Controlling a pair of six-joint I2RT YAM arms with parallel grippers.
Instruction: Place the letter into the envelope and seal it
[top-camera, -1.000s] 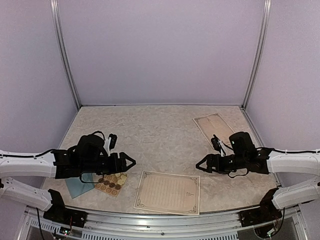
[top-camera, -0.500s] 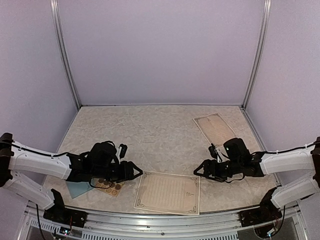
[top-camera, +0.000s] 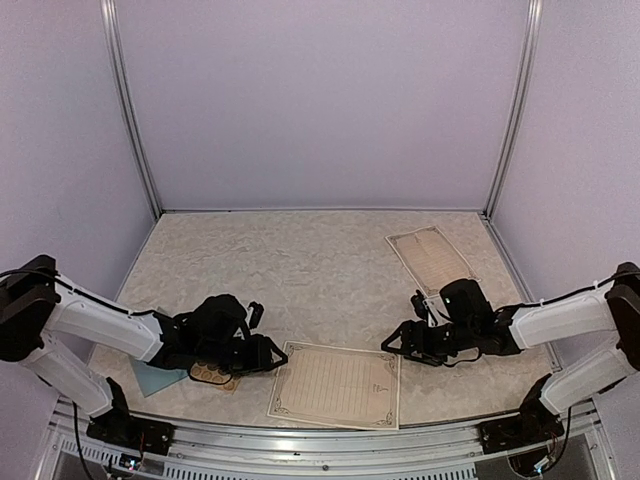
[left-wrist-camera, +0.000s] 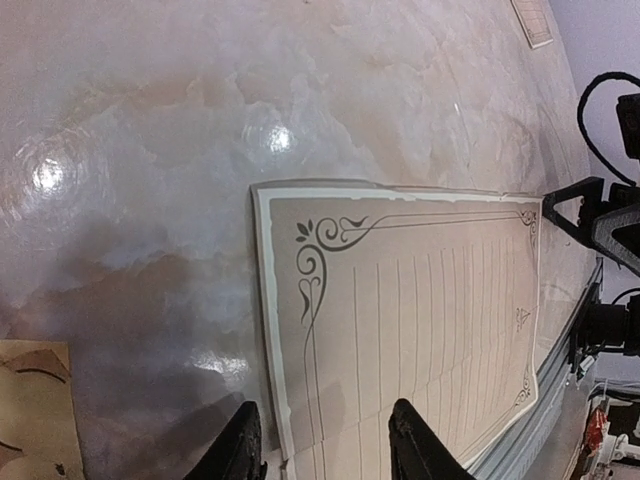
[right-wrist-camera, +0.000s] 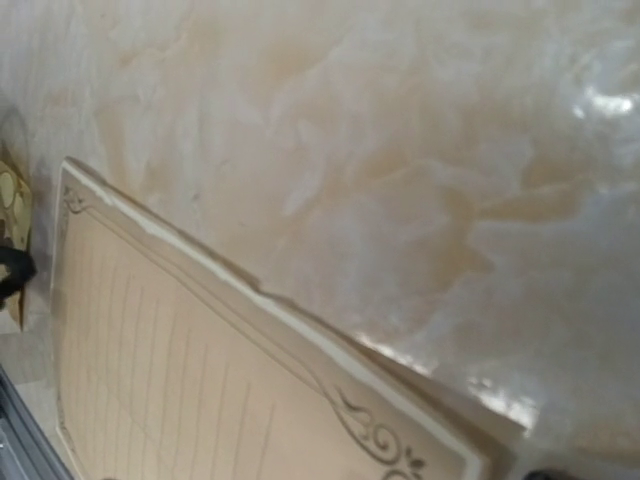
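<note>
The letter (top-camera: 335, 383) lies flat at the middle of the near edge of the tabletop (top-camera: 300, 260); the left gripper (top-camera: 278, 355) sits low at its left edge, fingers (left-wrist-camera: 240, 445) partly apart astride that edge, apparently to pinch the sheet. The right gripper (top-camera: 390, 342) hangs by the letter's far right corner, jaws wide and empty, likely to steady that side. The envelope (top-camera: 155, 378) lies near the near left corner, partly under the left arm (top-camera: 110, 325), beside the sticker sheet (top-camera: 212, 375)

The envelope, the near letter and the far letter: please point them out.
envelope (top-camera: 155, 380), top external view, its visible teal part.
near letter (top-camera: 335, 385), top external view, middle of its lined area.
far letter (top-camera: 428, 257), top external view, middle of the sheet.
</note>
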